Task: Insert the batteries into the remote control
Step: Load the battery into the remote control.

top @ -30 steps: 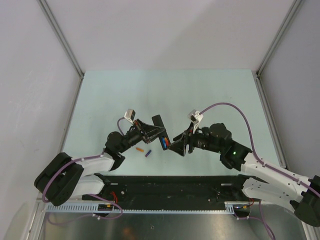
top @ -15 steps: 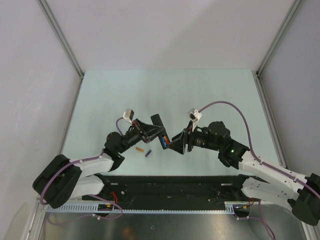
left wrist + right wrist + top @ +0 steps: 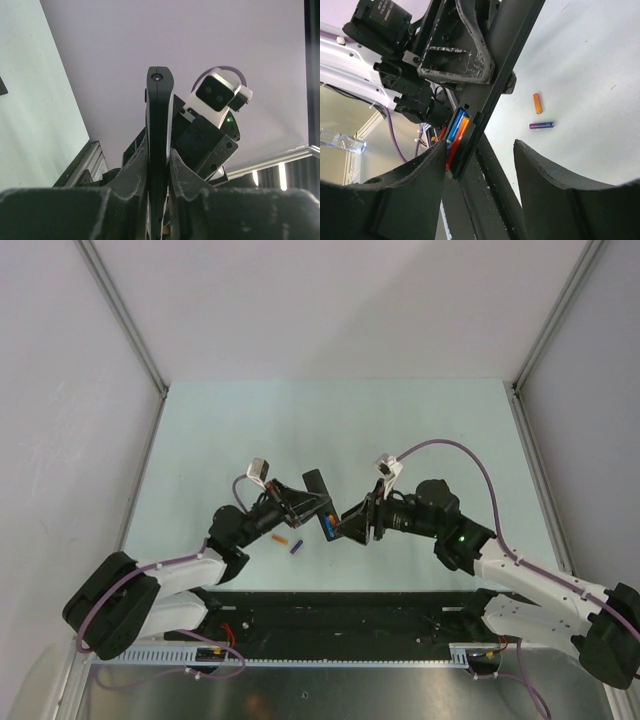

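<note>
The left gripper (image 3: 159,159) is clamped on the remote (image 3: 159,120), holding it edge-on above the table (image 3: 590,75); the right gripper (image 3: 479,150) gapes wide with nothing in it, its fingers straddling the remote's open bay, where the loaded batteries (image 3: 456,131), blue and red-orange, lie lengthwise along the bar. The right arm is nearer that bay, which faces one finger (image 3: 420,170), so seating them likely calls for a push into the bay; the orange battery (image 3: 536,103) and purple battery (image 3: 541,125) lie loose on the table beyond.
</note>
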Controlling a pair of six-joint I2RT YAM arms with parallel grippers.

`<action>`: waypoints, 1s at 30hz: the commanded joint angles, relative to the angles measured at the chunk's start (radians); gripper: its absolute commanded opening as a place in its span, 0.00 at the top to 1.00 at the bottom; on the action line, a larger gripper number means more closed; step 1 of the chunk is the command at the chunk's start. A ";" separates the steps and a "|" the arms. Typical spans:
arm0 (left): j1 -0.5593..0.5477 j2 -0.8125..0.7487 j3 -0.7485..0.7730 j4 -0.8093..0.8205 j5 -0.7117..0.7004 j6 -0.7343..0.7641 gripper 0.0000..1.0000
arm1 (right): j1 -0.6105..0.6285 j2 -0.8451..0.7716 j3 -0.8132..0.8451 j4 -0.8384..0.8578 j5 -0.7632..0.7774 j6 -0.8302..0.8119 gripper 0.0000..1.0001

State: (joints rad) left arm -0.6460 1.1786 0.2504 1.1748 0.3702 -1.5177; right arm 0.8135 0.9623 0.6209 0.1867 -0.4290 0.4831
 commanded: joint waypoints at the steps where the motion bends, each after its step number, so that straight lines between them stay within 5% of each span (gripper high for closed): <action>1: -0.032 -0.040 0.010 0.071 0.061 -0.010 1.00 | -0.031 0.023 0.016 0.051 0.039 0.011 0.42; 17: -0.035 -0.059 0.009 0.072 0.053 0.011 1.00 | -0.045 0.064 0.017 0.079 0.003 0.051 0.53; 21: -0.027 -0.048 -0.003 0.065 0.044 0.043 1.00 | -0.051 0.038 0.026 0.080 -0.007 0.091 0.29; 30: 0.037 -0.013 -0.036 0.051 0.033 0.097 1.00 | -0.080 -0.111 0.140 -0.180 0.152 0.037 0.19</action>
State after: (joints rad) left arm -0.6395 1.1622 0.2230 1.1725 0.3962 -1.4628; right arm 0.7570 0.9268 0.6605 0.1341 -0.4171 0.5667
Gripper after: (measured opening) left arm 0.198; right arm 0.806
